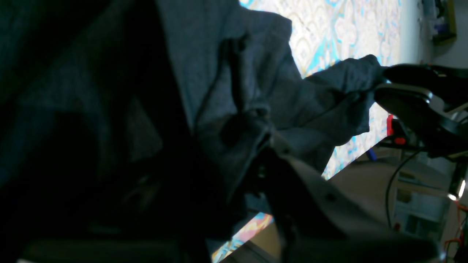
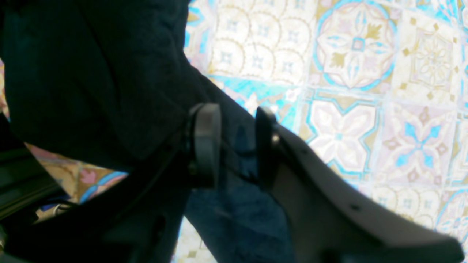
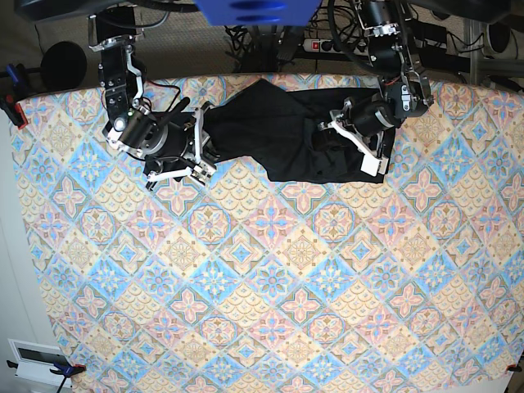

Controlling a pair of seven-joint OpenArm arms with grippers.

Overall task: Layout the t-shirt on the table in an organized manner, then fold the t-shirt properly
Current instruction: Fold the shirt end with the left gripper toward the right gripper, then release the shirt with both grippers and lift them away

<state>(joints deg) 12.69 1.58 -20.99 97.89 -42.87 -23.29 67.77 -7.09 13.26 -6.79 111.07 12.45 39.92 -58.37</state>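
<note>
The black t-shirt (image 3: 278, 135) lies bunched along the far side of the table (image 3: 262, 270), stretched between my two grippers. In the base view my right gripper (image 3: 201, 147) is at its left end. The right wrist view shows that gripper (image 2: 236, 144) part open over a fold of the t-shirt (image 2: 91, 73) above the tiled table (image 2: 347, 109). My left gripper (image 3: 348, 147) sits on the shirt's right part. In the left wrist view the t-shirt (image 1: 204, 54) drapes over the left gripper (image 1: 256, 138) and bunches tight at its tip. The right gripper (image 1: 380, 82) is part open over the far end.
Behind the table's far edge lie a power strip and cables (image 3: 327, 45). A red clamp (image 3: 12, 106) grips the left edge, and a white box (image 3: 33, 360) sits off the near left corner. A blue part (image 3: 250, 10) hangs at top centre.
</note>
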